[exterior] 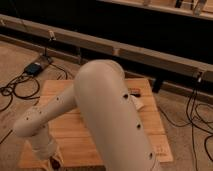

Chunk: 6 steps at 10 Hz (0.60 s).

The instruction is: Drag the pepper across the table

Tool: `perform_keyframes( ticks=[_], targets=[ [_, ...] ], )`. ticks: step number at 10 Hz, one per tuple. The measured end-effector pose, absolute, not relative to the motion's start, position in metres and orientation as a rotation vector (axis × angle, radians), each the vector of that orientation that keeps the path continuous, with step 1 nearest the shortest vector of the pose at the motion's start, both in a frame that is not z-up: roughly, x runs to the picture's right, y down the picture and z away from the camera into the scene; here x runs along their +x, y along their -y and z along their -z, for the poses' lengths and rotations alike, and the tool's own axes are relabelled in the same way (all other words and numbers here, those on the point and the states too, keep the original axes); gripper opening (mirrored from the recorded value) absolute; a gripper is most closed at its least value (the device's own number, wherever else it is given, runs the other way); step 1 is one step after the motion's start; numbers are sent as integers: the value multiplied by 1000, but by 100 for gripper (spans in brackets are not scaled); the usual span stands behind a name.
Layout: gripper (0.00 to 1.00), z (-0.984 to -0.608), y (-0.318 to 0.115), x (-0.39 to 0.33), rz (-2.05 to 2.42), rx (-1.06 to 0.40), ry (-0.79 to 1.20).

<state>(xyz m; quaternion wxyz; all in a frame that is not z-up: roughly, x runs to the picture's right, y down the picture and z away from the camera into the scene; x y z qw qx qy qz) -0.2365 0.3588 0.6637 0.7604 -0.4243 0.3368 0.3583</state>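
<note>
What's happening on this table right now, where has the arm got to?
The robot's big white arm reaches down over the wooden table, covering much of it. Its gripper is low at the table's near left corner, with a small dark reddish thing at its tip that may be the pepper; contact can't be confirmed. A white box peeks out behind the arm near the far right side. Cables lie on the floor to the left.
</note>
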Motion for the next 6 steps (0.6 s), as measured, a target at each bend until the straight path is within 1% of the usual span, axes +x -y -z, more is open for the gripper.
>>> perform_keyframes(
  ticks=[6],
  targets=[
    [14,-663,-360,-238,-775,-929,-729]
  ],
)
